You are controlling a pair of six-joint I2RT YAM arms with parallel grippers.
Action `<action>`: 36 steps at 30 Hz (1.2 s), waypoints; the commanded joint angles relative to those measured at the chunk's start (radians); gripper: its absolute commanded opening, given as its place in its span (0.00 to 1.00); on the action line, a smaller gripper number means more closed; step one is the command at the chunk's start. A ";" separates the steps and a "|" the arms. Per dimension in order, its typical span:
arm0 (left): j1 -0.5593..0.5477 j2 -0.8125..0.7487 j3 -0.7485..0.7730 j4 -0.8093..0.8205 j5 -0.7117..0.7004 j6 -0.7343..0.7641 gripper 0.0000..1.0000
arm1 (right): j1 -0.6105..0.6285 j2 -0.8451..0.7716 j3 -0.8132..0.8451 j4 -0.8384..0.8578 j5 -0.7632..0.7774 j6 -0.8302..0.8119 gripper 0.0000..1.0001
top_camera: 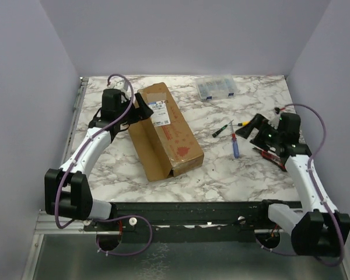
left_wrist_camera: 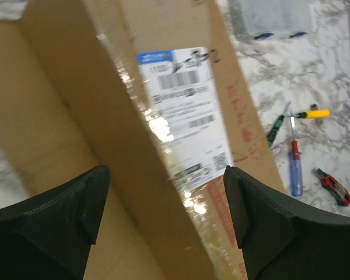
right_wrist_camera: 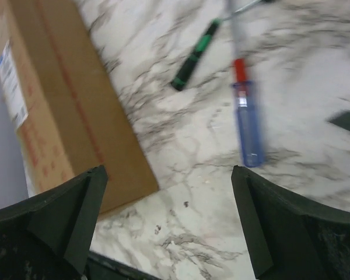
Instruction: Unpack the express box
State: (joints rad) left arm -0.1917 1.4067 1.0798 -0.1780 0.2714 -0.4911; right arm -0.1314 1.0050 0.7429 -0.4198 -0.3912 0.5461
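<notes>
The express box (top_camera: 166,131) is a long, thin box made of brown cardboard. It lies flat on the marble table (top_camera: 239,169), a bit left of the middle. It sits slanted, one short end toward the back left. Shiny tape (left_wrist_camera: 195,219) runs along its top seam. A white label (top_camera: 158,111) is stuck near the far end, and red printing (top_camera: 179,149) marks the top

table (top_camera: 119,169): white marble pattern with grey veins
back wall (top_camera: 181,35): plain, pale lilac-grey
left wall (top_camera: 23,87): same plain tone
right wall (top_camera: 332,70): same plain tone
near edge: aluminium rail (top_camera: 64,224), dull metal sheet (top_camera: 181,262) below it
light: even, soft shadows
</notes>
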 commanded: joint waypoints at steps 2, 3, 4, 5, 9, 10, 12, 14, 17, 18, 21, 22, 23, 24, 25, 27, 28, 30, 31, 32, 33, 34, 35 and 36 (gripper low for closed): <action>0.106 -0.184 -0.140 -0.138 -0.084 -0.044 0.86 | 0.335 0.133 0.150 0.080 -0.045 -0.136 1.00; 0.117 -0.220 -0.162 -0.162 -0.091 -0.045 0.86 | 0.384 0.170 0.195 0.072 -0.037 -0.155 1.00; 0.128 -0.233 -0.184 -0.191 -0.105 -0.048 0.86 | 0.429 0.209 0.236 0.065 -0.039 -0.165 0.99; 0.134 -0.256 -0.206 -0.215 -0.109 -0.055 0.86 | 0.465 0.246 0.285 0.062 -0.043 -0.171 0.99; 0.143 -0.289 -0.323 -0.220 -0.082 -0.126 0.86 | 0.574 0.374 0.388 0.051 -0.037 -0.187 0.99; 0.143 -0.289 -0.350 -0.202 -0.063 -0.146 0.86 | 0.588 0.399 0.404 0.049 -0.040 -0.185 0.98; 0.143 -0.284 -0.405 -0.139 -0.006 -0.182 0.85 | 0.608 0.444 0.424 0.043 -0.050 -0.181 0.95; 0.143 -0.275 -0.445 -0.078 0.026 -0.206 0.82 | 0.623 0.479 0.426 0.045 -0.057 -0.180 0.93; 0.143 -0.249 -0.484 -0.004 0.050 -0.222 0.77 | 0.642 0.492 0.401 0.066 -0.047 -0.170 0.92; 0.143 -0.235 -0.493 0.009 0.053 -0.223 0.75 | 0.645 0.495 0.392 0.076 -0.047 -0.164 0.92; 0.142 -0.188 -0.510 0.037 0.055 -0.210 0.70 | 0.653 0.500 0.370 0.092 -0.041 -0.152 0.91; 0.141 -0.175 -0.517 0.051 0.059 -0.206 0.68 | 0.655 0.501 0.362 0.100 -0.035 -0.146 0.91; 0.139 -0.161 -0.521 0.067 0.069 -0.205 0.66 | 0.657 0.502 0.356 0.108 -0.031 -0.140 0.90; 0.135 -0.150 -0.525 0.087 0.078 -0.205 0.62 | 0.659 0.503 0.351 0.113 -0.028 -0.134 0.90; 0.128 -0.137 -0.529 0.106 0.089 -0.204 0.59 | 0.659 0.503 0.347 0.120 -0.024 -0.126 0.90; 0.113 -0.117 -0.526 0.125 0.087 -0.197 0.54 | 0.660 0.505 0.340 0.134 -0.019 -0.114 0.90; 0.103 -0.111 -0.524 0.129 0.082 -0.194 0.51 | 0.661 0.505 0.338 0.140 -0.018 -0.106 0.90; 0.086 -0.102 -0.522 0.136 0.073 -0.190 0.45 | 0.660 0.508 0.337 0.146 -0.014 -0.095 0.90; 0.081 -0.102 -0.522 0.142 0.070 -0.186 0.42 | 0.662 0.508 0.336 0.147 -0.009 -0.092 0.90; 0.074 -0.100 -0.520 0.148 0.066 -0.181 0.40 | 0.661 0.505 0.334 0.149 0.000 -0.089 0.90; 0.070 -0.100 -0.519 0.150 0.061 -0.175 0.38 | 0.662 0.503 0.334 0.150 0.007 -0.088 0.90; 0.067 -0.096 -0.518 0.151 0.059 -0.168 0.35 | 0.662 0.501 0.333 0.151 0.014 -0.087 0.90; 0.067 -0.092 -0.517 0.152 0.062 -0.160 0.31 | 0.662 0.501 0.334 0.150 0.018 -0.087 0.90; 0.065 -0.089 -0.514 0.152 0.070 -0.152 0.27 | 0.662 0.503 0.335 0.148 0.021 -0.087 0.90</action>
State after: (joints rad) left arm -0.1165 1.3018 0.5640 -0.0673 0.3252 -0.6834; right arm 0.5232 1.4998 1.0882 -0.3004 -0.4103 0.4442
